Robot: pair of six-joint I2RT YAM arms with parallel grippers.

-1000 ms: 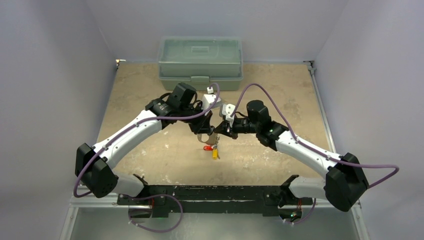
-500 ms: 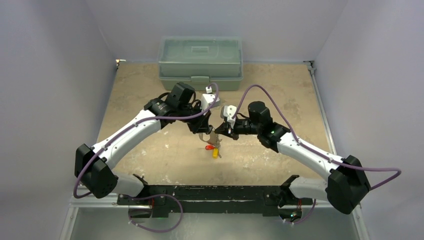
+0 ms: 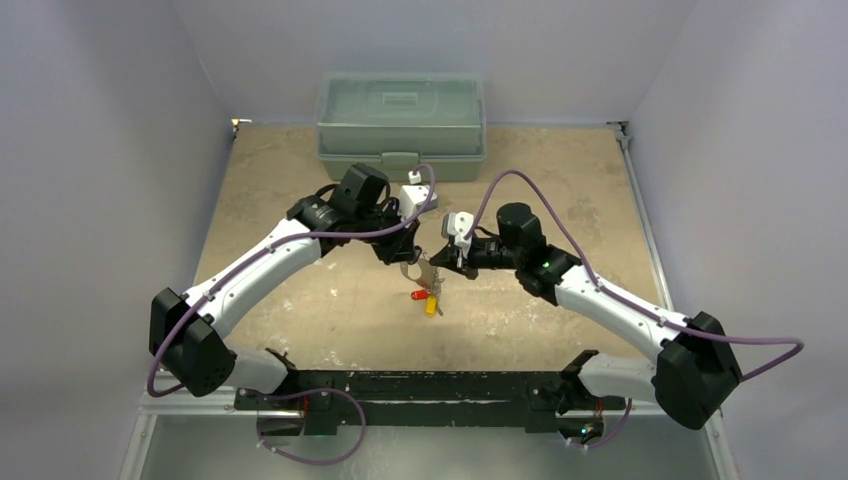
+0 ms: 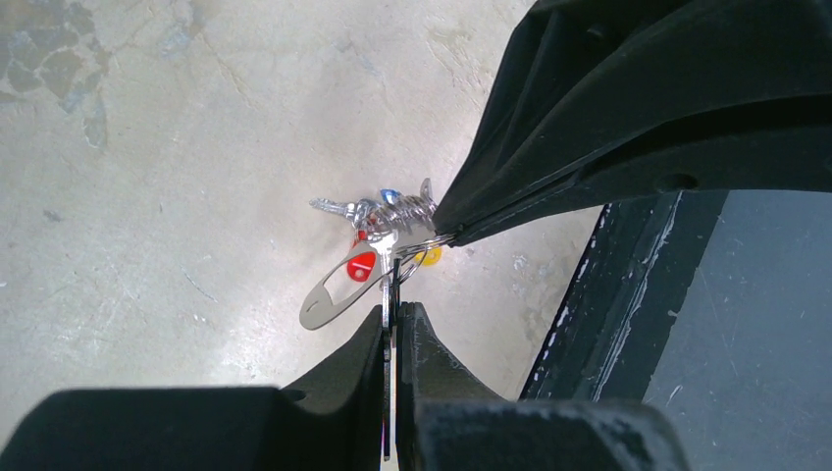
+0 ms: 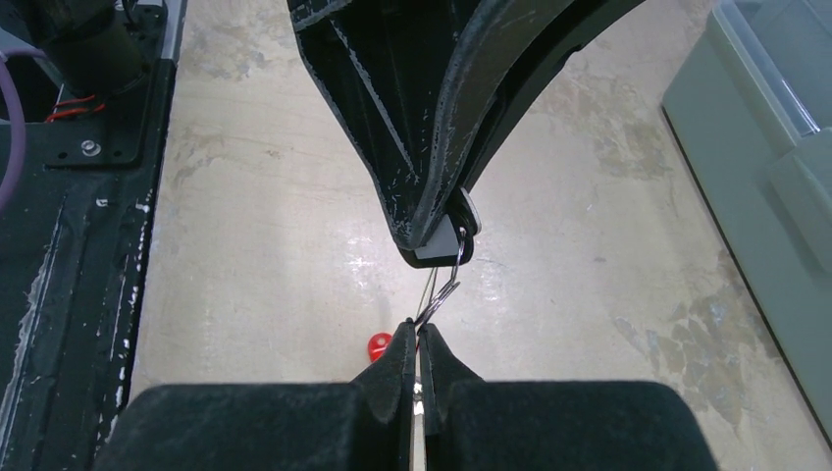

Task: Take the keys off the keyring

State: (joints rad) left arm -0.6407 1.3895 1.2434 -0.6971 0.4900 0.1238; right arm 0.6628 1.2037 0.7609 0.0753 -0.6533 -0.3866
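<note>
Both grippers meet above the table's middle and hold the keys [image 3: 426, 290] between them, off the surface. My left gripper [image 4: 394, 306] is shut on a thin dark flat piece of the bunch. The grey oval keyring [image 4: 334, 291] hangs beside it, a red tag [image 4: 360, 265] showing through it. Silvery keys [image 4: 378, 208] and a yellow tag [image 4: 429, 256] hang behind. My right gripper [image 5: 418, 329] is shut on a thin wire ring [image 5: 443, 287] that runs up to the dark piece [image 5: 443, 241] in the left fingers [image 5: 412, 177]. The right fingers [image 4: 589, 118] enter the left wrist view from the upper right.
A closed green plastic toolbox [image 3: 401, 125] stands at the back of the table. The black base rail [image 3: 420, 390] runs along the near edge. Grey walls enclose the left and right sides.
Both grippers have barely moved. The right arm's elbow has moved outward a little. Both grips are unchanged.
</note>
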